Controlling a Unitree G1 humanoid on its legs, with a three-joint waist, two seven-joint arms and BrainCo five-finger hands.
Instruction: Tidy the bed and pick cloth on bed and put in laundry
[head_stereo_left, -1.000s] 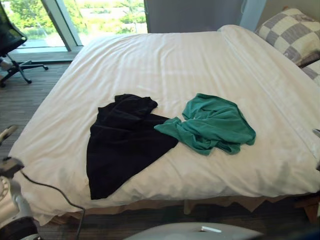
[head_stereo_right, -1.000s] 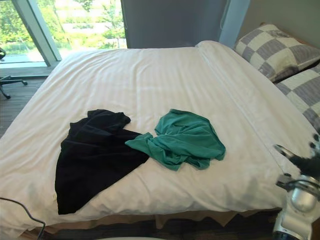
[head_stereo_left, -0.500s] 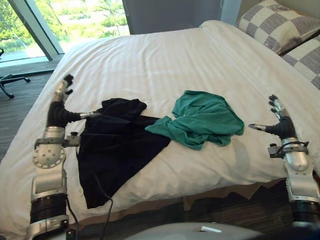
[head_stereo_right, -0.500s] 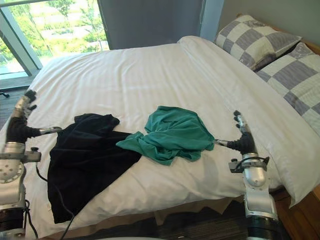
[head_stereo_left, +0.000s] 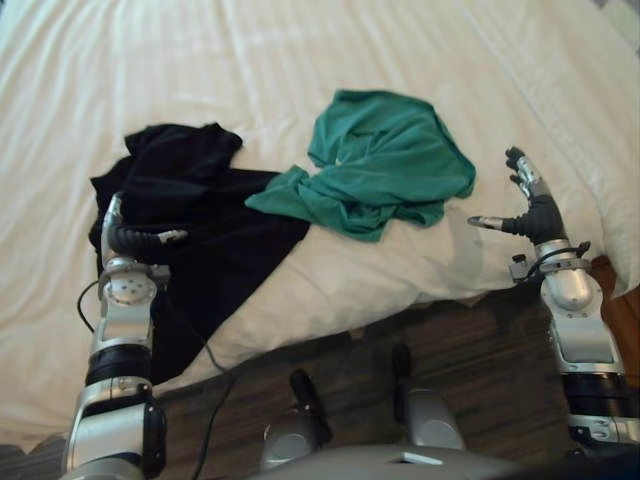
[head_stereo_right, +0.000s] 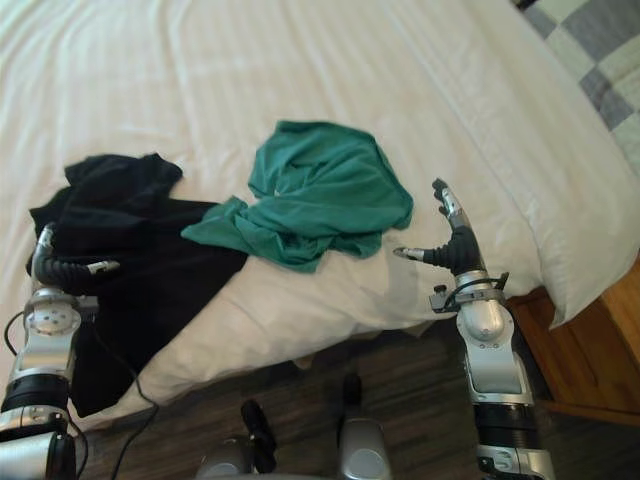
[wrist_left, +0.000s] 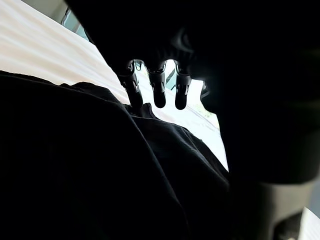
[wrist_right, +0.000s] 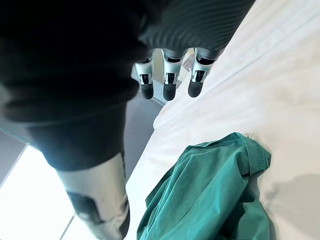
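Reaching: I hover left robot hand (head_stereo_left: 124, 238) over black cloth (head_stereo_left: 190, 195), fingers straight, empty.
Right robot hand (head_stereo_left: 538, 213): spread, empty, beside green cloth (head_stereo_left: 385, 165), so I take one each.

From our head, both eyes look steeply down over the near edge of the bed (head_stereo_left: 330, 60), sharing the black cloth (head_stereo_left: 190, 210) and the green cloth (head_stereo_left: 385, 165). Our left wrist camera sits very close above the black cloth. Our right wrist camera faces up the bed, over the green cloth.
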